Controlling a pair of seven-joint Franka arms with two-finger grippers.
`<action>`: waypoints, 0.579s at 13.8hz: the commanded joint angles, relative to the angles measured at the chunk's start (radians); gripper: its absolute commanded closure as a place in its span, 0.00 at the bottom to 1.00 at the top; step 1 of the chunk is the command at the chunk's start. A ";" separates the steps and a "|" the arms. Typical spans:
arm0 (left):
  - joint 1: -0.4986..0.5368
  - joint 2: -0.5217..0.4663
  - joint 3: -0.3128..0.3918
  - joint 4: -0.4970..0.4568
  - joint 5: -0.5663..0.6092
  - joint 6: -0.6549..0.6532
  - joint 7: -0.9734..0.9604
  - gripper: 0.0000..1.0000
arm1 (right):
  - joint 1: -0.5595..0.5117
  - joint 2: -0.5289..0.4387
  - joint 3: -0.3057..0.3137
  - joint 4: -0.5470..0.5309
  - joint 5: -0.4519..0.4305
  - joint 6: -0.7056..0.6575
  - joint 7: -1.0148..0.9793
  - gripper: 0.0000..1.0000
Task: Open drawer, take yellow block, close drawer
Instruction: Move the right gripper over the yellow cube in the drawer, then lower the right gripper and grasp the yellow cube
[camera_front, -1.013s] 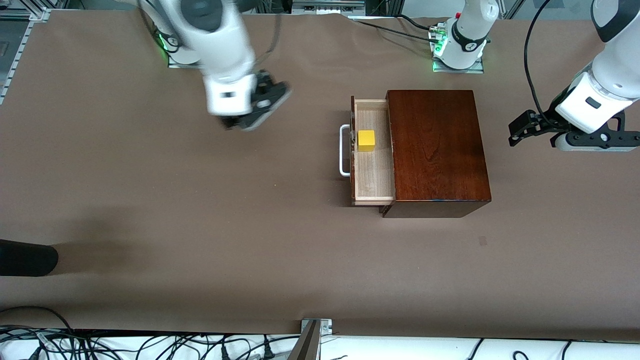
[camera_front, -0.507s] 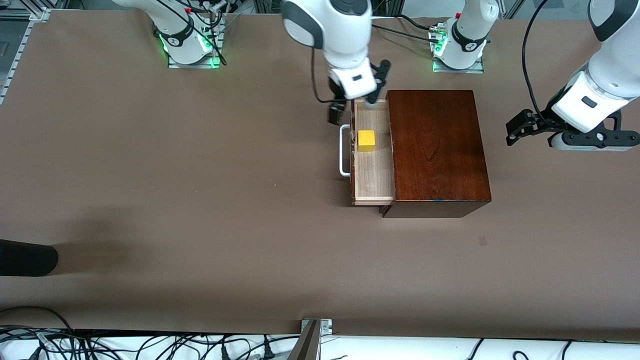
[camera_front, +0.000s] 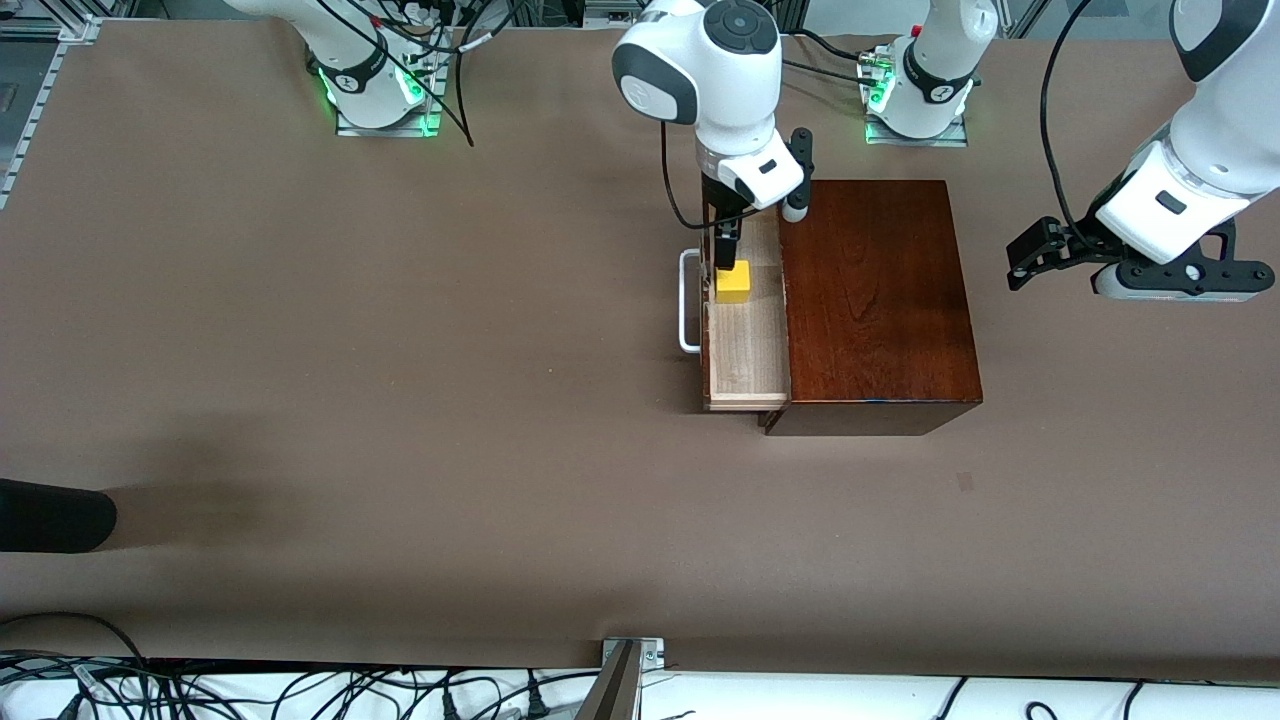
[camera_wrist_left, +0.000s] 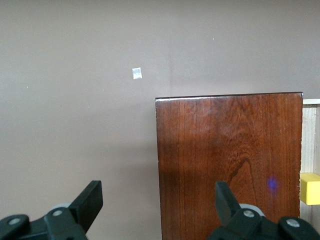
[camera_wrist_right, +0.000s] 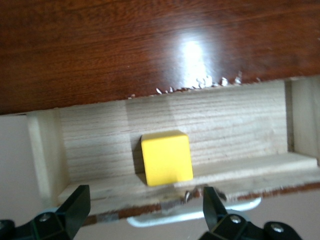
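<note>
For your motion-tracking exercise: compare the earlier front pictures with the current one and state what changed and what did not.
The right end effector swung from the right arm's end of the table to hang, open, over the yellow block in the open drawer. Nothing was grasped. The block, drawer and wooden box stayed put; the left end effector barely shifted, waiting.

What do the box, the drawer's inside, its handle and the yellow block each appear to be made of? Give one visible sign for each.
Box: dark varnished wood, glossy, grain showing.
Drawer inside: pale bare wood, matte.
Handle: white bar, smooth; metal or plastic, unclear.
Yellow block: smooth, evenly coloured; painted wood or plastic.
</note>
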 joint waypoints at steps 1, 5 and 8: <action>-0.004 -0.017 0.001 -0.004 -0.007 -0.010 0.021 0.00 | 0.009 0.043 -0.014 0.035 -0.019 0.014 -0.061 0.00; -0.007 -0.015 0.000 0.002 -0.007 -0.010 0.020 0.00 | 0.009 0.077 -0.015 0.036 -0.019 0.059 -0.072 0.00; -0.007 -0.015 0.000 0.002 -0.007 -0.010 0.020 0.00 | 0.009 0.108 -0.018 0.036 -0.028 0.094 -0.072 0.00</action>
